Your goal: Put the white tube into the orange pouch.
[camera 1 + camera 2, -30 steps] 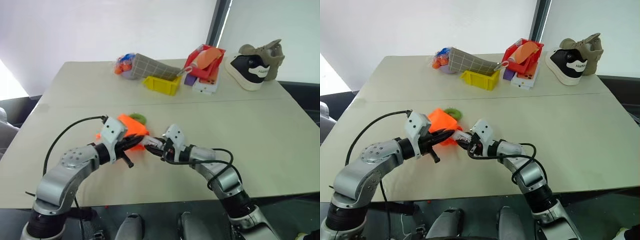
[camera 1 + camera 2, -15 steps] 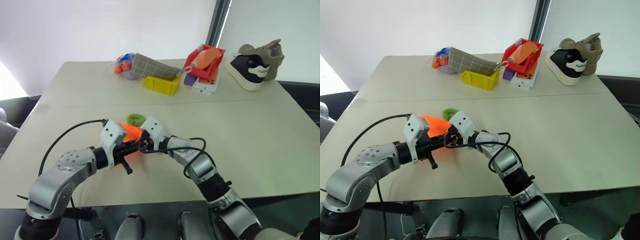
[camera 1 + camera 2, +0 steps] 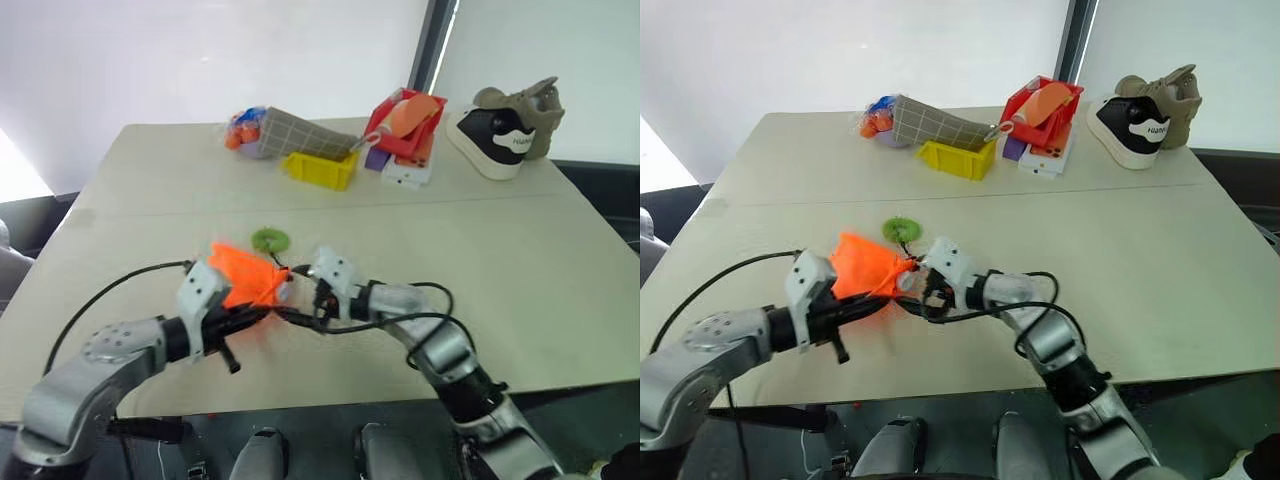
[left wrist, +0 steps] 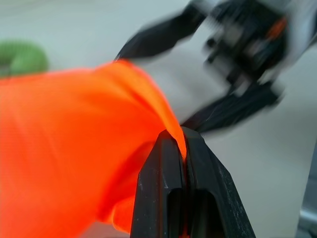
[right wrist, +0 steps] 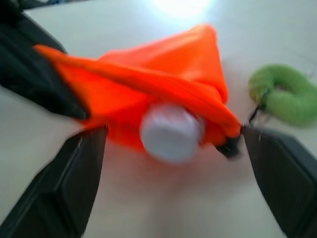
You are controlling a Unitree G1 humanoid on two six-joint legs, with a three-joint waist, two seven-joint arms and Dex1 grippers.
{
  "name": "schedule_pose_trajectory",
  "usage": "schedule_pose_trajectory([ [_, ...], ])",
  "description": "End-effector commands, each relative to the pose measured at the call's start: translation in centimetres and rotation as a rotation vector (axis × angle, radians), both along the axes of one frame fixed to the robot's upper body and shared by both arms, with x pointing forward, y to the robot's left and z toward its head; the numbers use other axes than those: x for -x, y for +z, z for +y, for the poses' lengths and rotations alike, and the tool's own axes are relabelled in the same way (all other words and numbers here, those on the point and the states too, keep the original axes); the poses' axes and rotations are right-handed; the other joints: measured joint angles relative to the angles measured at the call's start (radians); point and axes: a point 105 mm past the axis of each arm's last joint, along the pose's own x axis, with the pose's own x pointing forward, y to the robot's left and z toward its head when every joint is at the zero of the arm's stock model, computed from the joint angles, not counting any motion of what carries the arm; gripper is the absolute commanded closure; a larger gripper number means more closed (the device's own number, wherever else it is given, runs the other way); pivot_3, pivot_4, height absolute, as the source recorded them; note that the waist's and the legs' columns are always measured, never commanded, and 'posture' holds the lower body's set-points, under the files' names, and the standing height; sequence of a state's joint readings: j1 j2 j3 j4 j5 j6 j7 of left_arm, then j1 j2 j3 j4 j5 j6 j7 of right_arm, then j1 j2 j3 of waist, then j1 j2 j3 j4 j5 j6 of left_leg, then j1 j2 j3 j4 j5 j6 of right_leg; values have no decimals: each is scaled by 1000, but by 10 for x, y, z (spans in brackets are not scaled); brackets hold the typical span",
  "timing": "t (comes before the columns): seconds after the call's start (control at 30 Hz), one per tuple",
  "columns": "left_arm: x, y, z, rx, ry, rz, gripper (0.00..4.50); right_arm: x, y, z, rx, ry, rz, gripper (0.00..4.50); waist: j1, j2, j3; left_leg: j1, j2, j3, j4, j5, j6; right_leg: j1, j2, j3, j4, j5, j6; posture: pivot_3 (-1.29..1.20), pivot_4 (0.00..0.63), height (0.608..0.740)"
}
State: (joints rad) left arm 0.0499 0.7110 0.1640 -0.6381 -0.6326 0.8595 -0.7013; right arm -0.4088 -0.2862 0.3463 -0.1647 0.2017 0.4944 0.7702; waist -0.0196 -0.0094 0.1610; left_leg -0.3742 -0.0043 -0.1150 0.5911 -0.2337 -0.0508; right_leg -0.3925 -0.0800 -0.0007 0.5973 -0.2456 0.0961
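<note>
My left gripper [image 4: 174, 138] is shut on the edge of the orange pouch [image 3: 243, 283] and holds it just above the table's near side. The round end of the white tube [image 5: 171, 132] pokes out of the pouch's mouth; the rest of it is hidden inside the fabric. The right gripper [image 3: 296, 300] faces that mouth from the right, open, with one finger on each side of the tube end and not touching it. The pouch's black cord runs to a green ring [image 3: 268, 239] lying on the table just behind it.
At the table's far side stand a yellow bin [image 3: 322, 168], a red bin [image 3: 405, 122] on white boxes, a grid-patterned bag [image 3: 295, 130] and a black-and-white shoe [image 3: 500, 132]. The beige table [image 3: 520, 260] runs bare to the right of my arms.
My right gripper has opened and drawn back to the right, leaving the tube in the pouch's mouth. The left gripper has pulled the pouch a little toward me and to the left.
</note>
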Motion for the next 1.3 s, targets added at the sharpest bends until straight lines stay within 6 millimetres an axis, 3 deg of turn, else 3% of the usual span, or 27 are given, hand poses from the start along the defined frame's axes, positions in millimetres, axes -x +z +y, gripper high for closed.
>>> schedule_pose_trajectory([
  [0.03, 1, 4, 19, -16, 30, -17, 4500, 12, 14, -10, -35, 62, -20, 58, 1, 0, 0, 0, 0, 0, 0, 0, 0, 0, 0, 0, 0, 0, 0, 0, 150, 740],
  [0.2, 2, 0, 51, -53, 102, 5, 4500, 9, 10, -21, -15, 44, -5, 58, -1, 0, 0, 0, 0, 0, 0, -1, -1, -5, -1, 0, -2, 0, -1, 0, 150, 740],
  [0.33, 0, -4, 84, -126, 173, 4, 4500, 1, 9, -18, -18, 1, -12, 58, 0, 0, 0, -1, 0, 1, -1, -1, -1, -7, -2, 0, -2, 0, -1, 0, 150, 740],
  [0.53, -3, 0, 70, -58, 137, -17, 4500, -32, 2, -11, 2, -158, -22, 58, 2, 0, 0, -2, 0, 1, -2, 0, -1, -7, -2, 0, -2, 1, -4, 0, 150, 740],
  [0.63, -2, 4, 64, 17, 134, 1, 3667, -39, 2, -6, 24, -173, -62, 0, 3, 0, 0, -2, 0, 1, -3, 0, -1, -7, -2, 0, -2, 2, -6, 0, 150, 740],
  [0.8, -15, 19, 65, 144, 201, -55, 1106, -47, 3, 3, 79, -151, -169, 0, 2, -1, 0, -1, 0, 1, -3, 0, 0, -6, -1, 0, -2, 2, -5, 0, 150, 740],
  [0.97, -8, 25, 61, 233, 177, -25, 1106, -55, 6, 14, 69, -137, -174, 0, -7, -1, 0, 0, 0, 1, -3, 0, 0, -3, 0, 0, 1, 3, -5, 0, 150, 740],
  [1.27, -15, 31, 73, 312, 255, -40, 1106, -78, -14, 27, 81, -200, -83, 0, -24, -1, 0, 1, 0, 0, -3, 0, 0, -2, 0, 0, 1, 3, -5, 0, 150, 740],
  [1.3, -16, 30, 72, 308, 259, -41, 1067, -81, -15, 26, 68, -216, -62, 259, -24, -1, 0, 1, 0, 0, -3, 0, 0, -2, 0, 0, 1, 3, -5, 0, 150, 740],
])
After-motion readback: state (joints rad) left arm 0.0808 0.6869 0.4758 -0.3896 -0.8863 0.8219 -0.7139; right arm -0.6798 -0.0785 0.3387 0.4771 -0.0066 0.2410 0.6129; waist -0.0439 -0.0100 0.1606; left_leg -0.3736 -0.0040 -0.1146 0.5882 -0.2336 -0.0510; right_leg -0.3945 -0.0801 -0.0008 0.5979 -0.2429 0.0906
